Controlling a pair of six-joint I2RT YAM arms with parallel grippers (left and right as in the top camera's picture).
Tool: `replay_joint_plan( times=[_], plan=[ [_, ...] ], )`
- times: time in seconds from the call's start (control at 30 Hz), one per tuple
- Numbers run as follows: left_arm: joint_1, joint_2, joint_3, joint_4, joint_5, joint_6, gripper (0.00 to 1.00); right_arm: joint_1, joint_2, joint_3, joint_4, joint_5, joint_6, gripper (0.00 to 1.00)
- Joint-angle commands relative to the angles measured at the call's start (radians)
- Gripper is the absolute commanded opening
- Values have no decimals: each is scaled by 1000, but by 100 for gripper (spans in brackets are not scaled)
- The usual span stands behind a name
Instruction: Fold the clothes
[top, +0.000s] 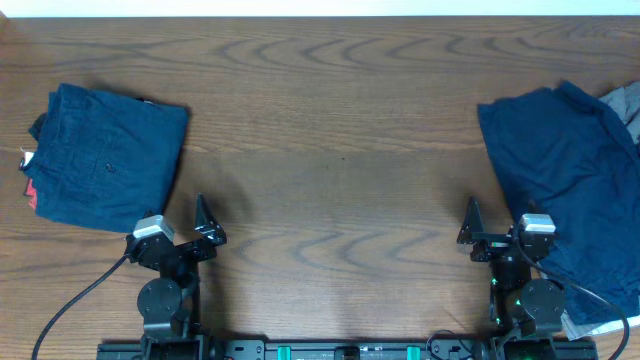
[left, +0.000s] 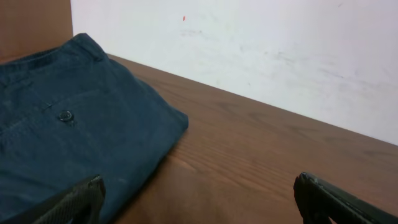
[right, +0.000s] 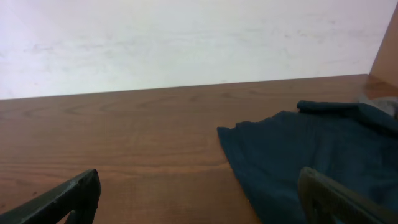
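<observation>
The table (top: 330, 150) lay open mid-width; a folded garment (top: 105, 160) blocked the left, a loose garment (top: 565, 180) the right.

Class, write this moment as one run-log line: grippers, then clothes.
left gripper: open, empty | right gripper: open, empty | left garment: folded | right garment: unfolded, rumpled

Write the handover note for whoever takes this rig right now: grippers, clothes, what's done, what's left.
Left gripper: open, empty, raised at the front of the table.
Right gripper: open, empty, same pose.
Clothes: folded navy garment at the table's left, buttoned pocket up; second navy garment lies loose and rumpled at the right, with a grey cloth showing beyond it.
Done: the left piece looks folded.
Left: fold the right piece, and possibly the grey cloth.
</observation>
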Motion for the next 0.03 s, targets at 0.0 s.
replay_joint_plan(
  times=[0.0],
  plan=[
    [5,-7,-19,-39,-12,-9,98,-12,-6,-4,-1,-6,-13,99]
  ],
)
